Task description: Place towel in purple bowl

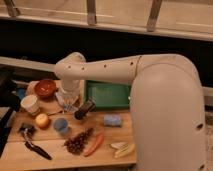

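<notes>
- Wooden bench (107,134), cluttered; end effector (69,102) hovers beside the red bowl (45,87), its grip impossible to tell.
- Pale towel (64,99) seemingly bunched there: light, limp; pinch a fold.
- Purple bowl (61,125) lies just below.

Single view only. Camera high on robot's near side of table (52,141), facing forward and steeply down. Arm (165,100) very close to lens; bulky link fills right and near part of frame. Table sits lower left, moderately near, seen obliquely. Pincer (67,101) over table's left-middle, just left of green tray (107,95). Far top: dark wall, railing posts (91,12).
</notes>
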`<state>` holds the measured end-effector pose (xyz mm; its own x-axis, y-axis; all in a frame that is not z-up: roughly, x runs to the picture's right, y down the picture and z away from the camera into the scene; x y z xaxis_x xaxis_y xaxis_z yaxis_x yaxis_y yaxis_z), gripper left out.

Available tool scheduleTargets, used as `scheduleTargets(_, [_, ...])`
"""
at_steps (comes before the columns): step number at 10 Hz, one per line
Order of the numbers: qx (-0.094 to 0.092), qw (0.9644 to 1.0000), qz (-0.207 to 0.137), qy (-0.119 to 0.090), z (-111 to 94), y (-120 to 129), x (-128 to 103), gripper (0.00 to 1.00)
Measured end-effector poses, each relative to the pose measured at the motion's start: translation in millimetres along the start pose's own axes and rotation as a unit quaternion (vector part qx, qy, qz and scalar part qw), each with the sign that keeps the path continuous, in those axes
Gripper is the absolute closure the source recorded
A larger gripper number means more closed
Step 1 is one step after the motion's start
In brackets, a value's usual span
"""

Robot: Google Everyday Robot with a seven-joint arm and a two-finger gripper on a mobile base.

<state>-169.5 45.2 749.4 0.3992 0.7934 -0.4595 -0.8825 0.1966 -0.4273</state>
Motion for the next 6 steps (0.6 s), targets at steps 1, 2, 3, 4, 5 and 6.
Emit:
scheduleTargets(1, [-0.003,0.9998,0.003,-0.022,-16.3,-15.5,-23.1,1.00])
scheduleTargets(2, [-0.006,0.9991,0.010,-0.040,-30.2,-29.7,-39.4,1.00])
scheduleTargets(3, [-0.006,0.9987,0.014,-0.050,-37.8,-38.0,-47.3,1.00])
scheduleTargets(4, [-0.007,0.9986,0.014,-0.050,-37.9,-37.9,-48.1,1.00])
scheduleTargets(5, [-0.008,0.9987,0.012,-0.050,-37.4,-35.2,-48.4,1.00])
scheduleTargets(6, [-0.007,0.9987,0.012,-0.049,-37.0,-36.5,-47.9,1.00])
